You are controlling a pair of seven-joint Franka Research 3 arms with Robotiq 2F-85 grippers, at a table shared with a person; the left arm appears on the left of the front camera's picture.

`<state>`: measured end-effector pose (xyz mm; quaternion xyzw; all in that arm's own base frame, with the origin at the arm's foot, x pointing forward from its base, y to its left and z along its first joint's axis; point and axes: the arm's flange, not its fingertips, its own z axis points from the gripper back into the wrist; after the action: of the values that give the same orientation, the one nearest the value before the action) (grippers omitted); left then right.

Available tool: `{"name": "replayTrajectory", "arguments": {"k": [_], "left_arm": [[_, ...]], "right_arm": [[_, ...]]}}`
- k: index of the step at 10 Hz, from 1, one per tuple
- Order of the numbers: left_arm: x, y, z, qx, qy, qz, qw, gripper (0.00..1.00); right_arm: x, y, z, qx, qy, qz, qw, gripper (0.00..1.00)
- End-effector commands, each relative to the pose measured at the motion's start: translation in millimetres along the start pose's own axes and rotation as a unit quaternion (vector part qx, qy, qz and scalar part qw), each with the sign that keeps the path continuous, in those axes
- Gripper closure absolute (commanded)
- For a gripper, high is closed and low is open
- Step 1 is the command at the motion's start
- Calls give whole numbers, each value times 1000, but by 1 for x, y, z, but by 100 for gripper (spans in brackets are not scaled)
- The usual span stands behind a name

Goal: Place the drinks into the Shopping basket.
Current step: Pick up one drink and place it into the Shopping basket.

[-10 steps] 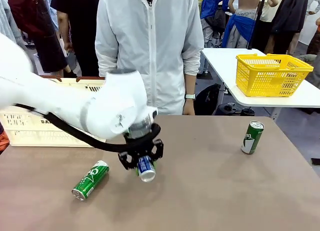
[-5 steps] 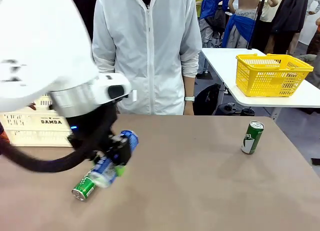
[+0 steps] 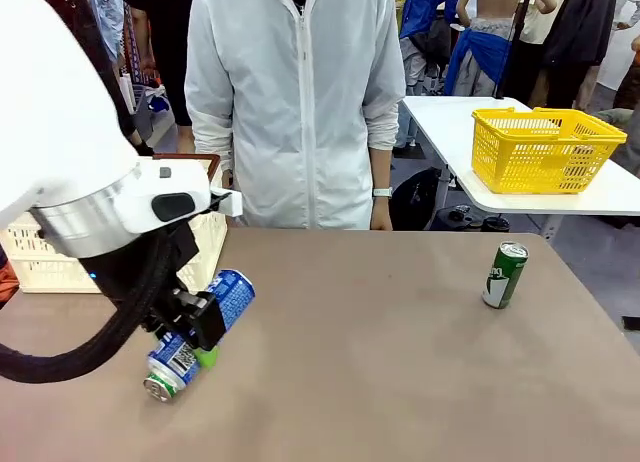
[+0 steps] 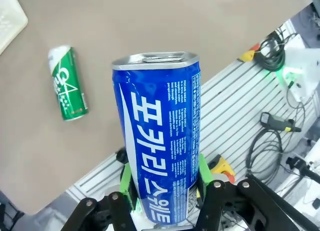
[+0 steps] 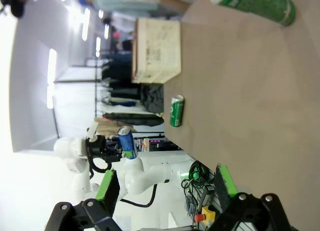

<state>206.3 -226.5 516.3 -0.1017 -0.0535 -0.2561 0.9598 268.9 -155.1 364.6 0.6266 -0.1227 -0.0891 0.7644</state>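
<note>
Currently the left pincer (image 3: 197,329) is clenched on a blue-and-white can (image 3: 226,293), one of the drinks. The left wrist view shows the green pads (image 4: 126,183) pressing opposite sides of the can's lower body. The silver top points away from the wrist. This mid-to-low grip leaves most of the can exposed, which should let it pass over a rim without the fingers fouling.

The held can is tilted and clear of the tabletop (image 3: 400,362). It hangs just in front of a green can (image 3: 158,386) that lies on its side. A second green can (image 3: 503,274) stands upright, well apart, toward the right edge.

The Shopping basket (image 3: 25,267) sits at the far left of the tabletop, behind the left arm. Its position suggests the carry is directed that way, with release over its opening as the next step.

The right pincer (image 5: 165,183) is released, jaws wide, holding nothing. It is parked off the work area, presumably to keep the transfer path free.

The person (image 3: 300,92) stands at the far edge, hands down, not intervening.
</note>
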Motion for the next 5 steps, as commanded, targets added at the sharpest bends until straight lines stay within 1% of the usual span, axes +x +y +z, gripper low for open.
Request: {"name": "replayTrajectory", "arguments": {"k": [1,2,3,4,5], "left_arm": [[10,-7,7,-3,7,4,1000,100],[0,0,0,0,0,0,1000,100],[8,33,30,46,-57,105,992,100],[17,73,62,48,-84,162,982,100],[37,123,97,35,-106,205,972,100]], "right_arm": [[-1,5,3,-4,8,-9,1000,0],[-1,5,3,-4,8,-9,1000,0],[-1,5,3,-4,8,-9,1000,0],[-1,5,3,-4,8,-9,1000,0],[-1,5,3,-4,8,-9,1000,0]]}}
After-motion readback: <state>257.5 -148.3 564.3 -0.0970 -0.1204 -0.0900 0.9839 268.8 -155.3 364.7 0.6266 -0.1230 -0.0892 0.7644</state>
